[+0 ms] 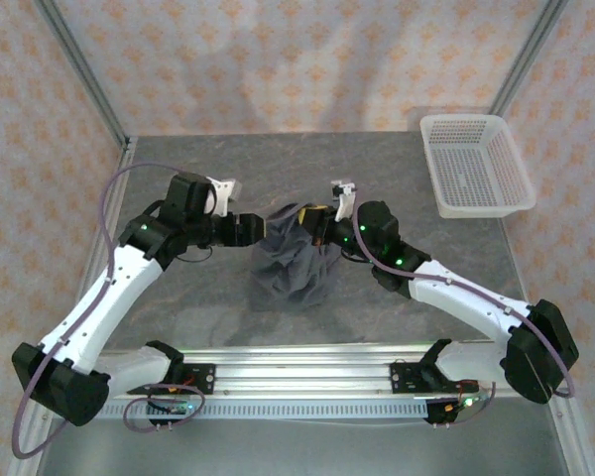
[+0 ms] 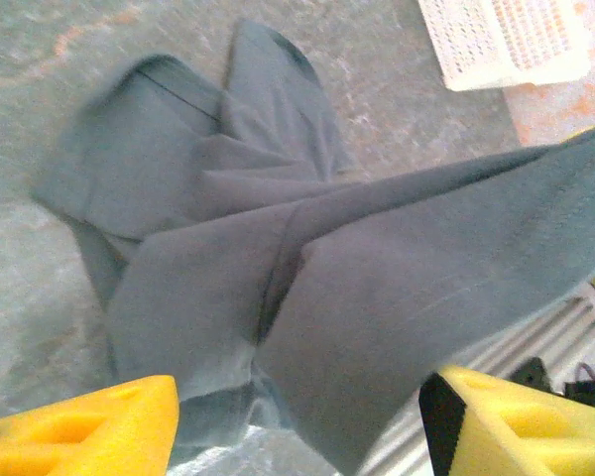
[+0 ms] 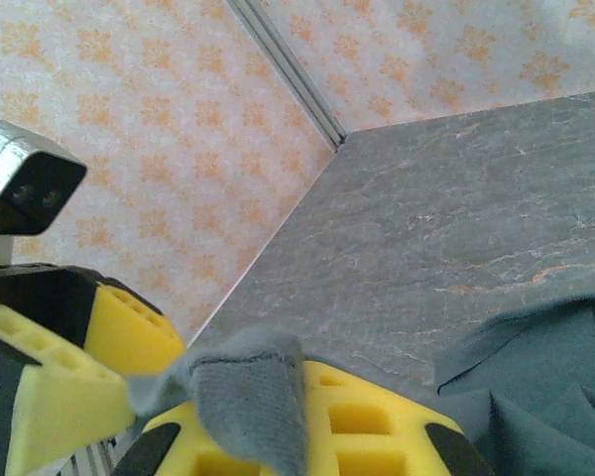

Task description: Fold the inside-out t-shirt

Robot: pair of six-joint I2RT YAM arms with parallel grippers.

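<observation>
The t-shirt (image 1: 288,266) sits bunched at the table's (image 1: 178,169) centre, its top lifted between both arms. The white basket (image 1: 476,164) stands well apart at 2 o'clock. At the heap's 1 o'clock, the right gripper (image 3: 228,397) pinches a tuft of grey cloth. At 10 o'clock, the left gripper (image 2: 297,436) has its jaws spread wide, with cloth draped between them but unpinched. This looks like the untangling stage, with 0 folds made. Next, the left jaws probably need to close on an edge so the 2 arms can draw the shirt out flat.
</observation>
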